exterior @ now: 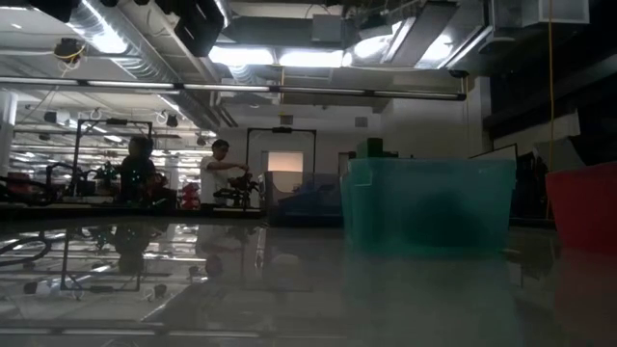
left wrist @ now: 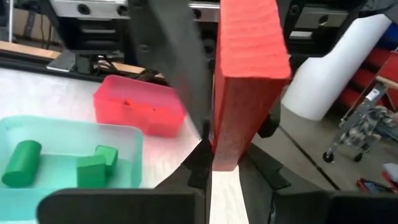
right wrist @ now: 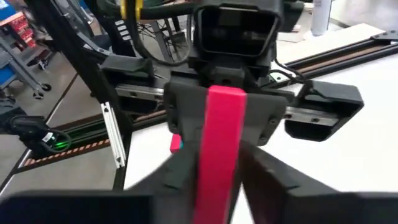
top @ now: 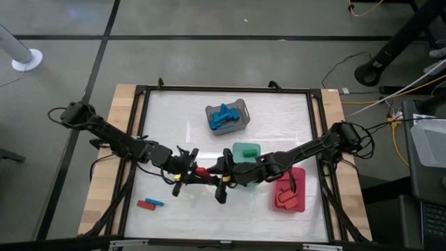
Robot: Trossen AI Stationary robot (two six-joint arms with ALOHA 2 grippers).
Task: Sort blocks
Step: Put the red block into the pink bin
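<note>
A red block bar hangs in the air between my two grippers over the table's near middle. My left gripper is shut on one end of it and my right gripper is closing on the other. The left wrist view shows the red block standing out past my fingers. In the right wrist view the red block runs away toward the left gripper's body. A red block and a blue block lie flat on the table near its left near corner. Neither gripper shows in the low view. My left gripper pinches the red block's near end between its two fingers, coming level from the table's left. The block is lifted clear and sticks out along the fingers. My right gripper is closing on the block's other end with its two fingers, level from the table's right. One of its fingers lies flat against the block's side.
The green tray holding green blocks sits just behind the grippers. The red tray, with red blocks in it, lies under my right arm. The grey basket of blue blocks stands toward the far edge. People stand in the room behind.
</note>
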